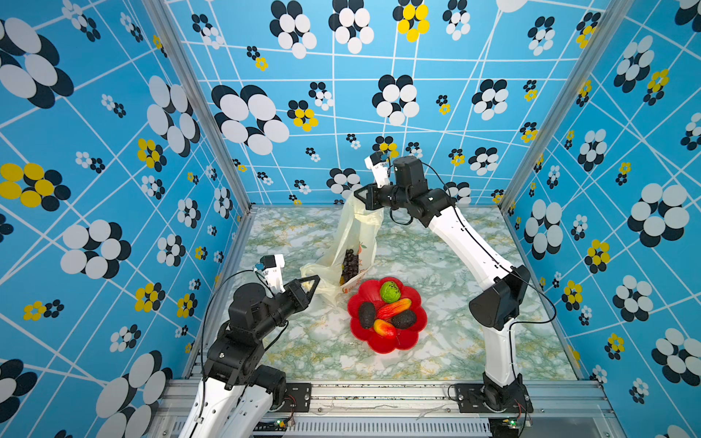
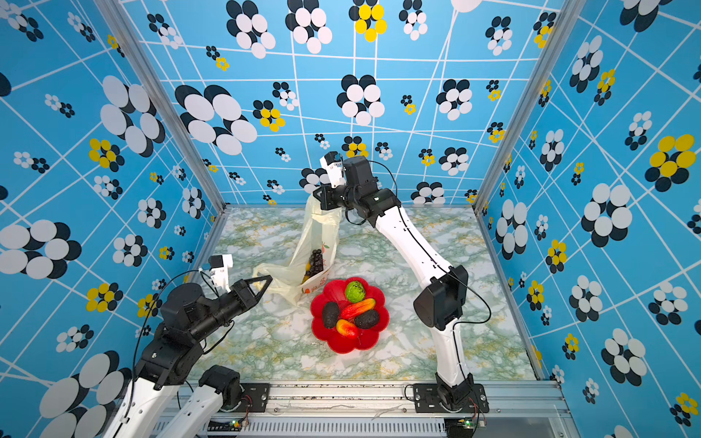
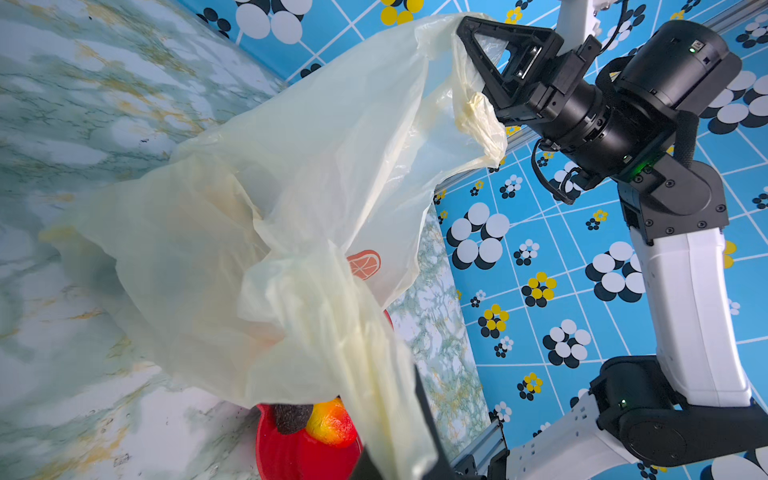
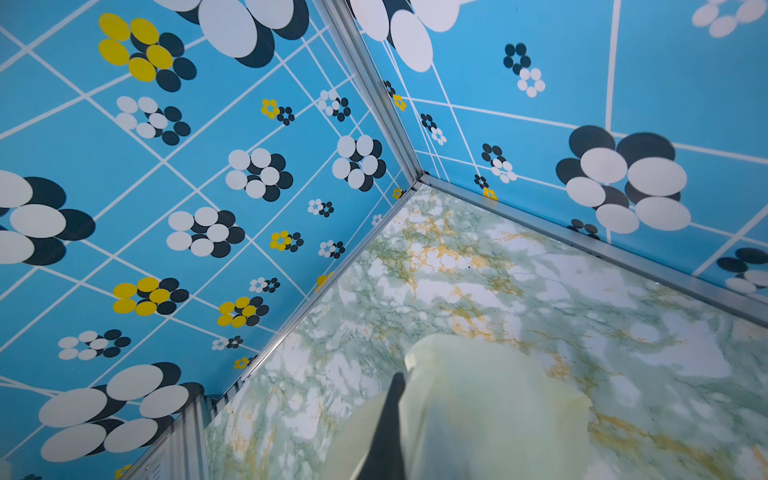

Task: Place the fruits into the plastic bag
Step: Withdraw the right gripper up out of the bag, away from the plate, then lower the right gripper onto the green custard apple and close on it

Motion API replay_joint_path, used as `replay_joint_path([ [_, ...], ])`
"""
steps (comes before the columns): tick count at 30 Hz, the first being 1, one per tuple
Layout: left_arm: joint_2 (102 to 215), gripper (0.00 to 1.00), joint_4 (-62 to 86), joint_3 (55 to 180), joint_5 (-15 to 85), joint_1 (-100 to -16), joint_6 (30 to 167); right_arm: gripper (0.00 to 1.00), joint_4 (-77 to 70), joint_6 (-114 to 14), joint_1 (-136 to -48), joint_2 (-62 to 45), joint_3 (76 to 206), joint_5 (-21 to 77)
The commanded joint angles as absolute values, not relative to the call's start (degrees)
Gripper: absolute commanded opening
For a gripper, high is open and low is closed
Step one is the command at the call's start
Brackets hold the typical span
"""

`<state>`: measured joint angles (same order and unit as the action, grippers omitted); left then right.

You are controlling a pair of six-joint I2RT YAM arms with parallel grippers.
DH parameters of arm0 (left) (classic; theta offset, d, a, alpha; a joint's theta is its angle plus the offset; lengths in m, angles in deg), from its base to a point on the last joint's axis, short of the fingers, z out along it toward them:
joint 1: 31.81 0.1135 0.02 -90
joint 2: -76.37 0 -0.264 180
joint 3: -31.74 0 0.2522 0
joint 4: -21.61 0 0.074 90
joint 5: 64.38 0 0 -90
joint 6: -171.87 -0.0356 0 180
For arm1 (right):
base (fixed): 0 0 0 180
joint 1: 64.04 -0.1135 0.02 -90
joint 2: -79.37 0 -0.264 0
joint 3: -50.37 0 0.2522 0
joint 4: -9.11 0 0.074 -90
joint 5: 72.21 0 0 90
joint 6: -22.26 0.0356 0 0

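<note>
The cream plastic bag is stretched between my two grippers. My right gripper is shut on its upper handle, high near the back wall. My left gripper is shut on the lower handle well above the table. A dark grape bunch lies inside the bag. The red plate holds a green fruit, two avocados and two mangoes. In the right wrist view the bag drapes over one finger.
The plate stands directly in front of the bag's bottom, touching it. The marble-patterned table is enclosed by blue flowered walls with metal corner posts. My right arm arches over the table's right half.
</note>
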<state>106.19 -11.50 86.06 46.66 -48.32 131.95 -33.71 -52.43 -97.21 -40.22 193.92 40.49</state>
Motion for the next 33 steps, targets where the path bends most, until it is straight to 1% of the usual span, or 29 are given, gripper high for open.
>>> replay_joint_path([
  [1,106.42,0.00,-5.83,84.18,47.24,-48.10,133.10,0.23,-36.88,-51.70,-96.59,-39.86,191.67,44.22],
  [3,106.74,0.00,-4.18,83.53,47.57,-48.15,133.93,0.34,-35.44,-51.40,-96.01,-37.15,187.60,44.31],
  [4,107.23,0.00,-3.68,83.43,47.83,-48.18,134.15,0.42,-34.51,-51.11,-95.66,-35.41,185.40,44.12],
  [6,108.18,0.00,-3.15,83.63,48.37,-48.27,134.16,0.64,-33.21,-50.95,-94.96,-31.92,181.67,43.43],
  [7,108.57,0.00,-2.93,83.82,48.63,-48.28,134.08,0.79,-32.88,-50.97,-94.71,-29.92,179.99,42.69],
  [8,108.90,0.00,-2.62,83.91,48.77,-48.35,134.07,0.98,-32.77,-51.23,-94.55,-27.95,178.39,41.70],
  [9,109.15,0.00,-2.48,84.13,48.90,-48.42,134.12,0.99,-32.61,-51.50,-94.54,-26.14,176.93,40.69],
  [16,110.59,0.00,-0.51,84.19,48.23,-50.12,134.60,1.00,-29.42,-50.80,-94.54,-9.34,163.46,35.19],
  [21,111.66,0.00,0.76,83.91,46.75,-52.55,134.60,0.99,-36.19,-49.31,-94.57,2.18,154.54,28.98],
  [24,112.28,0.00,1.17,84.00,46.49,-53.42,134.34,0.98,-44.49,-48.85,-94.59,6.72,150.55,27.46],
  [28,112.83,0.00,0.52,84.58,46.63,-53.86,133.56,0.91,-50.54,-45.49,-96.29,10.69,141.27,28.85],
  [33,113.02,0.00,0.01,84.86,46.80,-54.04,133.28,0.87,-50.41,-43.09,-102.39,11.99,130.21,21.18],
])
